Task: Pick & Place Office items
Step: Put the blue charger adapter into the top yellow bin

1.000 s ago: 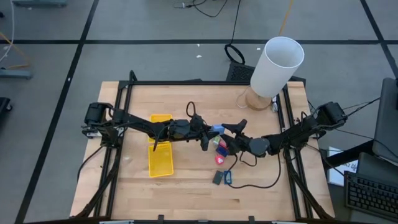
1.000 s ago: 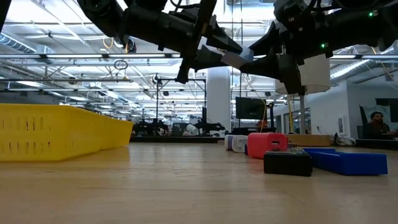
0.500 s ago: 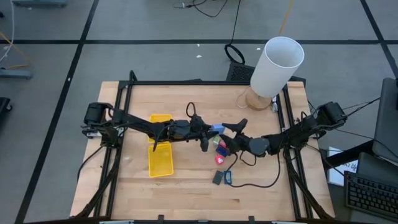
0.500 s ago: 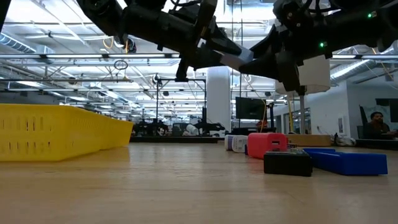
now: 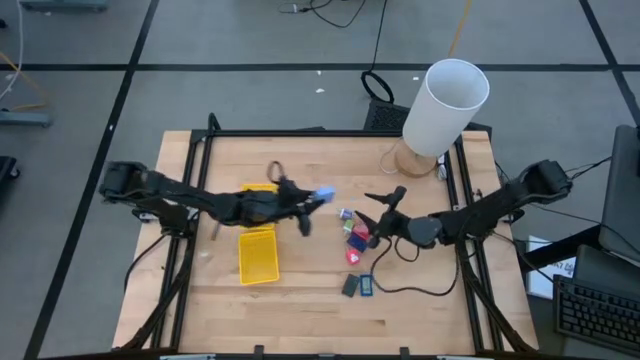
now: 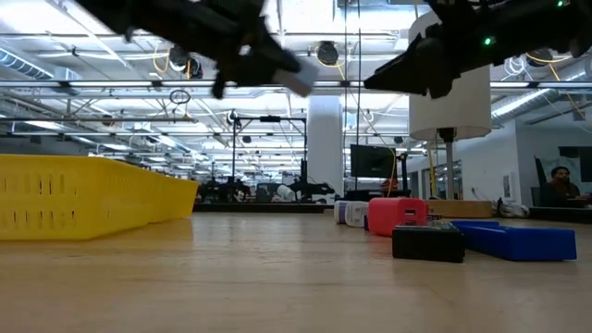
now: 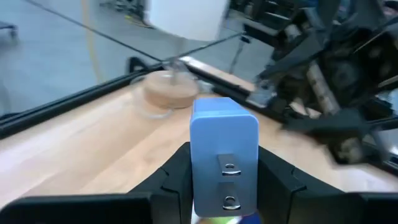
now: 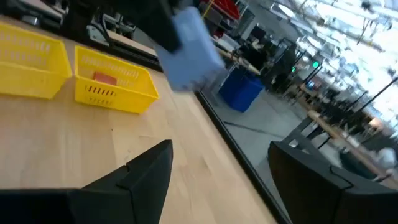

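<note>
Left end effector (image 5: 318,195) clamped a pale blue block (image 7: 222,155) above the surface, just beside the yellow tray (image 5: 258,252), likely bound for a compartment. Right end effector (image 5: 388,208), fingers apart, hovered over remaining office items (image 5: 354,240), farther from the tray.

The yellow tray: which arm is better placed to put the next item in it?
Left. The left gripper already holds a blue piece, near the yellow tray; the right gripper is open and empty.
</note>
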You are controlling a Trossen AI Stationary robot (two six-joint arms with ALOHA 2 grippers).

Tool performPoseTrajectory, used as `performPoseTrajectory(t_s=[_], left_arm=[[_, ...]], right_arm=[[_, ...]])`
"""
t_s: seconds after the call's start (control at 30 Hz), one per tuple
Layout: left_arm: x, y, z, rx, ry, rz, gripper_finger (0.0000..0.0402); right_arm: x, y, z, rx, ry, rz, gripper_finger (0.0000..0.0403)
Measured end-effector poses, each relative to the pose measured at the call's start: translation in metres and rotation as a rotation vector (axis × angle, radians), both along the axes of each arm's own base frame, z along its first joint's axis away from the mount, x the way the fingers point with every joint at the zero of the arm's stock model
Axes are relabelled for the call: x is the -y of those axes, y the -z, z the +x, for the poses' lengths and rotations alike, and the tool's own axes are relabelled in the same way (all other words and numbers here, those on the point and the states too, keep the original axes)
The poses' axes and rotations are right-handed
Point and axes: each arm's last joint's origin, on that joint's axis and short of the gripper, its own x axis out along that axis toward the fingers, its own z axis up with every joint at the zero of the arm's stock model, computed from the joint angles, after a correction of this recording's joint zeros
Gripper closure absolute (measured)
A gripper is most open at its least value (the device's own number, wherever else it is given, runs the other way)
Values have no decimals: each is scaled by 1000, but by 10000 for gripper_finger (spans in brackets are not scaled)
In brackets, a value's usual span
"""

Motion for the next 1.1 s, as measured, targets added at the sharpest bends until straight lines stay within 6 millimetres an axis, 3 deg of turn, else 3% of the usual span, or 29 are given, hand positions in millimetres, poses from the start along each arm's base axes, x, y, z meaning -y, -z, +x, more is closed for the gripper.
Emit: performPoseTrajectory(t_s=[0.3,0.53,0.83,1.1], left_arm=[[-10,30,-89,89,-102,-102,283],[-10,59,-133,148,-178,-227,283],[-21,86,-156,26,-322,-403,283],[-27,92,-158,-21,-340,-468,283]], right_arm=[[10,-17,-36,83,-80,140,149],[19,-16,-60,167,-75,194,149],[22,-11,-69,187,-74,207,149],[22,-11,-69,180,-73,198,149]])
